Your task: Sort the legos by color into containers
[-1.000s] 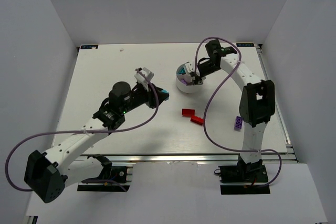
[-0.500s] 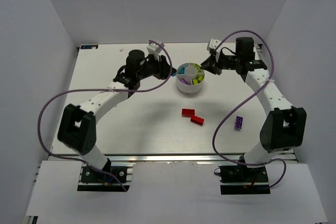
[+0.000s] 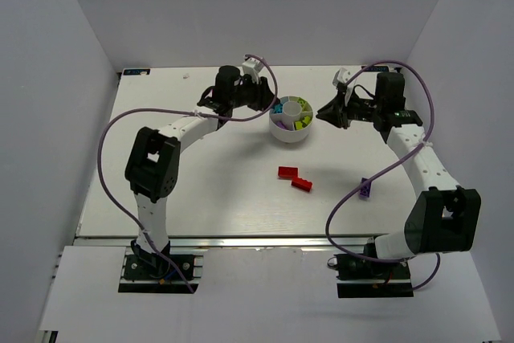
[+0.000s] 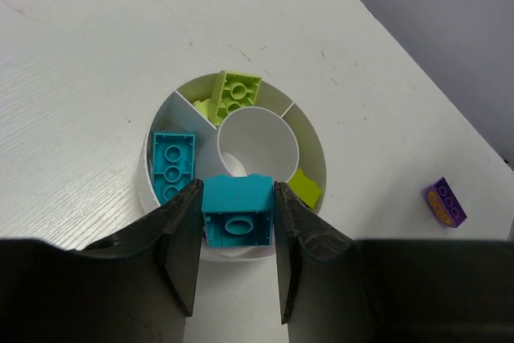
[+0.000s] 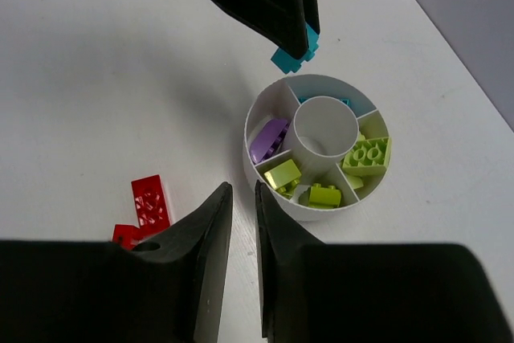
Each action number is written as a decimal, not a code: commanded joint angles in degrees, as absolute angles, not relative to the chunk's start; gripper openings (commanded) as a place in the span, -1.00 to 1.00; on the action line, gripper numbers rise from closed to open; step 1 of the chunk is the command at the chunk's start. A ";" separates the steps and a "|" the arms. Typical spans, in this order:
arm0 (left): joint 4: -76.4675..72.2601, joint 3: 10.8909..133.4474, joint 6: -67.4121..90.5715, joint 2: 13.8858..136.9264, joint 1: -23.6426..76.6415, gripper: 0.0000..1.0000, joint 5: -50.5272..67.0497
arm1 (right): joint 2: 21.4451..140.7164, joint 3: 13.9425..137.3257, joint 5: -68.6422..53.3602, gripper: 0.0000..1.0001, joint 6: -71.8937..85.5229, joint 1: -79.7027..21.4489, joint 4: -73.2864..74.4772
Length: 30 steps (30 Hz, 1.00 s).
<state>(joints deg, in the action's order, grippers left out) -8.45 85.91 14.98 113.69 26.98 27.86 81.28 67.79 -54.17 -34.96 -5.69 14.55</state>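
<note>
**Top view.** The dish (image 3: 291,136) sits upper centre on the worktop (image 3: 177,190).
- The left tool (image 3: 270,105) is at the dish's left rim, clenched on one cyan lego (image 3: 276,107).
- The right tool (image 3: 323,113) hangs just right of the dish, closed on nothing.
- Loose legos: two red legos (image 3: 294,177) touching each other at mid-frame, and one purple lego (image 3: 365,189) at lower right.

**Left wrist view.** The held cyan lego is pinched across its flat side walls, over the near rim beside the other cyan lego.
- In the dish: one cyan, one lime at the right, and lime at the top, at least two.

**Right wrist view.** The tool's fingers are nearly together and empty.
- Dish count here: at least four lime pieces, one purple piece, and a sliver of cyan.
- The two reds are at lower left.

**Handling (judgement).** The legos look light, stiff and slick. Grip them on the flat sides, not the studs. A piece this small could twist in the grip.
</note>
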 commanded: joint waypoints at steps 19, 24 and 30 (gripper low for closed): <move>-7.65 98.08 17.84 124.45 26.89 -0.39 25.05 | 77.96 64.78 -56.43 -0.36 -30.76 -3.25 11.25; -6.68 99.23 18.19 125.33 26.89 -0.24 24.52 | 77.78 64.69 -56.51 -0.26 -30.50 -3.16 11.16; -6.15 99.49 18.63 125.86 26.89 0.12 24.61 | 77.70 64.95 -56.51 -0.17 -30.59 -3.16 11.16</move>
